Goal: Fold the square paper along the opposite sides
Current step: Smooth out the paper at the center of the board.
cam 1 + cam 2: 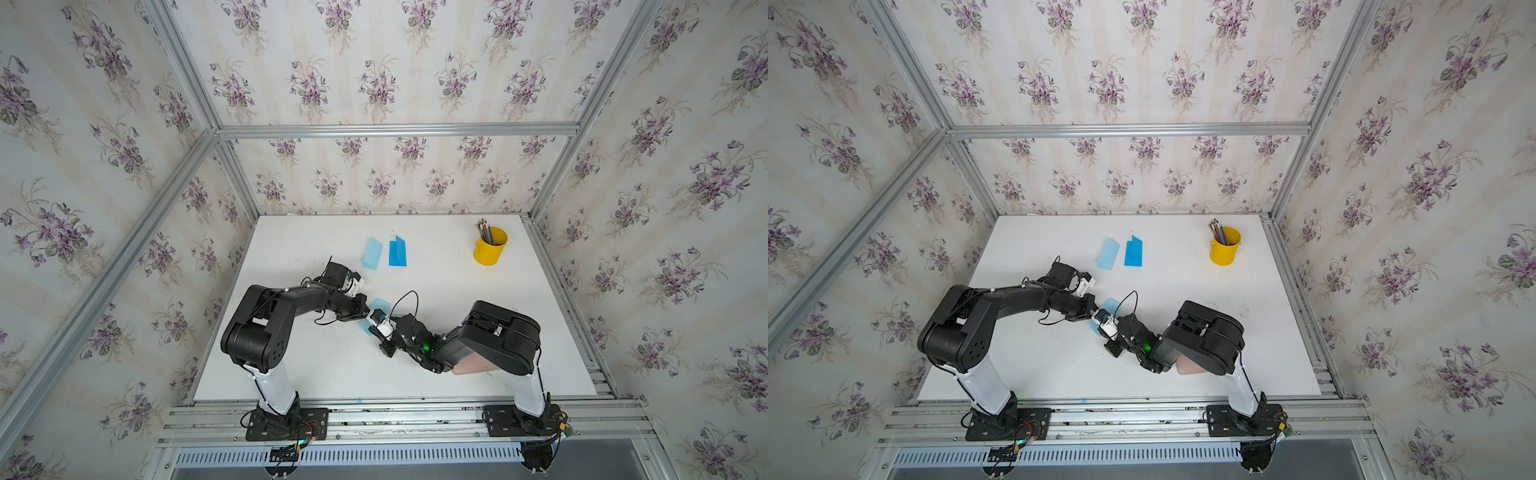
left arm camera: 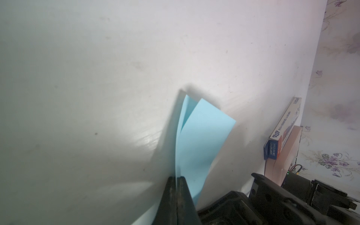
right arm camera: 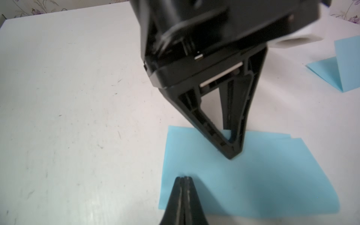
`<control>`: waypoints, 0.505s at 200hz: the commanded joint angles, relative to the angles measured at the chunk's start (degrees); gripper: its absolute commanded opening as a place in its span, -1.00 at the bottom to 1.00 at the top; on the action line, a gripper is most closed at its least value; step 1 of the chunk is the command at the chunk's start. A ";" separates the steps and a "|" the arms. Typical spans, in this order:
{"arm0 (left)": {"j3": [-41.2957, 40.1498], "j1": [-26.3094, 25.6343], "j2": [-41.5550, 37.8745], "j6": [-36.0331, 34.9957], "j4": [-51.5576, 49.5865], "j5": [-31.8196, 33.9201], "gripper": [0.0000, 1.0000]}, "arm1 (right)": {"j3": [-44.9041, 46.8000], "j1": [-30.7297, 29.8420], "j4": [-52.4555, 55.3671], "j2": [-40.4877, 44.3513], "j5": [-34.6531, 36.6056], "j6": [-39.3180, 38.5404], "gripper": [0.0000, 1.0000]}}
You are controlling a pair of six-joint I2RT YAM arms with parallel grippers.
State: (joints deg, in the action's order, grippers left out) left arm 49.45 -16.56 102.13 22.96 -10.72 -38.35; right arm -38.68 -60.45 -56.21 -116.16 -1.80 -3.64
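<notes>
OK, nearest first: right pincer [image 3: 184, 178] is fully closed, tip resting at the near edge of the light-blue paper [image 3: 272, 175], which lies doubled over mid-counter [image 3: 78, 97]. Just beyond it, left pincer [image 3: 231, 154] is also closed, tip down on the sheet; can't tell if it nips a layer. Far corners look slightly offset. I'd pin with one tip and drag the other along the fold line, with light pressure and no sideways shove. Further back, pale folded sheet [image 1: 372, 253] and darker folded sheet [image 1: 397, 251] sit well clear.
</notes>
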 commanded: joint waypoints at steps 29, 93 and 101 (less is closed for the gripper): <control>-1.81 0.46 0.52 0.59 -0.28 5.79 -1.00 | 0.10 -0.95 7.76 0.99 -3.07 -1.05 -1.00; -5.59 0.91 -0.70 5.57 4.25 3.15 -1.00 | 0.48 -1.76 12.02 12.14 4.17 0.71 -1.00; -6.54 0.91 -1.53 6.94 4.76 3.70 -1.00 | 0.79 -1.44 11.87 14.42 7.15 1.12 -1.00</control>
State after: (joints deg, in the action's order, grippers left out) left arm 45.30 -15.62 101.38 26.28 -4.01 -41.52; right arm -38.54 -62.35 -45.10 -106.96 -1.72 -4.23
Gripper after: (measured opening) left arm 0.061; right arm 0.067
